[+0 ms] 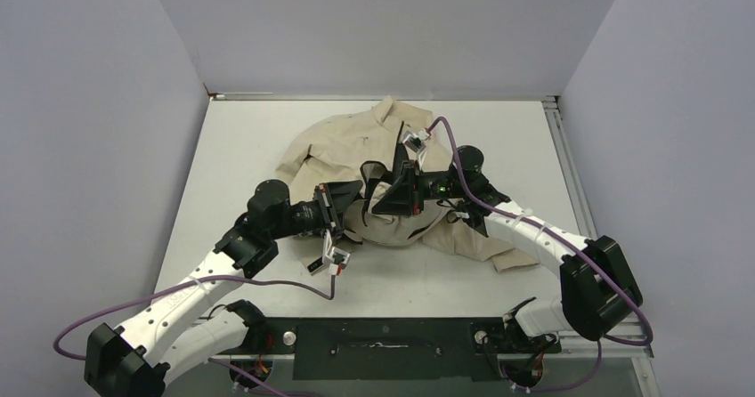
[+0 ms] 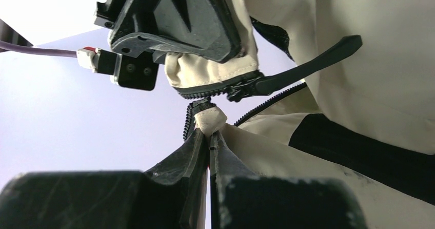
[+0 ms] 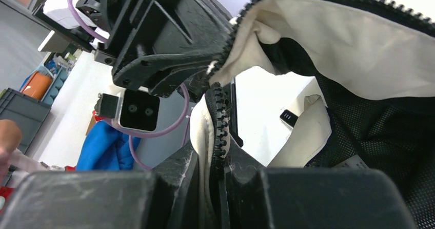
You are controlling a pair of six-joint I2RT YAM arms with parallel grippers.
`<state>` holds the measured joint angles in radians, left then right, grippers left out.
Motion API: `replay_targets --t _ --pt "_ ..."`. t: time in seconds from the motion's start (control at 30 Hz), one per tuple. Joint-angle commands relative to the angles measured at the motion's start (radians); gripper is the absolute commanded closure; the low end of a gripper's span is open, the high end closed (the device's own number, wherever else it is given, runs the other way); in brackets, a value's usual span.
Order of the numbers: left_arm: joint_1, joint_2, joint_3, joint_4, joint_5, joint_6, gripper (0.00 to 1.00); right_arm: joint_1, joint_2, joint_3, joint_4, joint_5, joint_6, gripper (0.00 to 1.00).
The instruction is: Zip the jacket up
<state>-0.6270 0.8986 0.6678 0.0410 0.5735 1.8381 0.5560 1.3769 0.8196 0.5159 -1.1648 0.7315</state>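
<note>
The beige jacket [image 1: 356,143] lies bunched on the middle of the white table [image 1: 249,148], lifted where both grippers meet. My left gripper [image 1: 358,199] is shut on a jacket edge with black zipper teeth; in the left wrist view [image 2: 209,136] a beige fold sticks out above its tips. My right gripper [image 1: 390,194] is shut on the other zipper edge [image 3: 219,111], close in front of the left one. The zipper slider [image 2: 241,90] and its black pull tab [image 2: 308,64] hang just below the right gripper's body [image 2: 174,18]. The black mesh lining [image 3: 379,131] shows inside.
Grey walls close the table at the left, back and right. A metal rail [image 1: 570,174] runs along the right edge. A purple cable [image 1: 472,179] loops over the right arm. The left gripper's body [image 3: 164,34] fills the upper left of the right wrist view.
</note>
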Motion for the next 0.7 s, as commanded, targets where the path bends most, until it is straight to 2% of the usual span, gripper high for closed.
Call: replay_targets --t 0.0,0.67 --pt "-0.002 -0.006 0.007 0.027 0.004 0.012 1.0 0.019 -0.029 0.035 0.12 -0.044 0.015 0.95" --pt "-0.002 -0.024 -0.003 -0.003 0.002 0.04 1.0 0.001 -0.049 0.036 0.102 -0.05 0.0 0.95"
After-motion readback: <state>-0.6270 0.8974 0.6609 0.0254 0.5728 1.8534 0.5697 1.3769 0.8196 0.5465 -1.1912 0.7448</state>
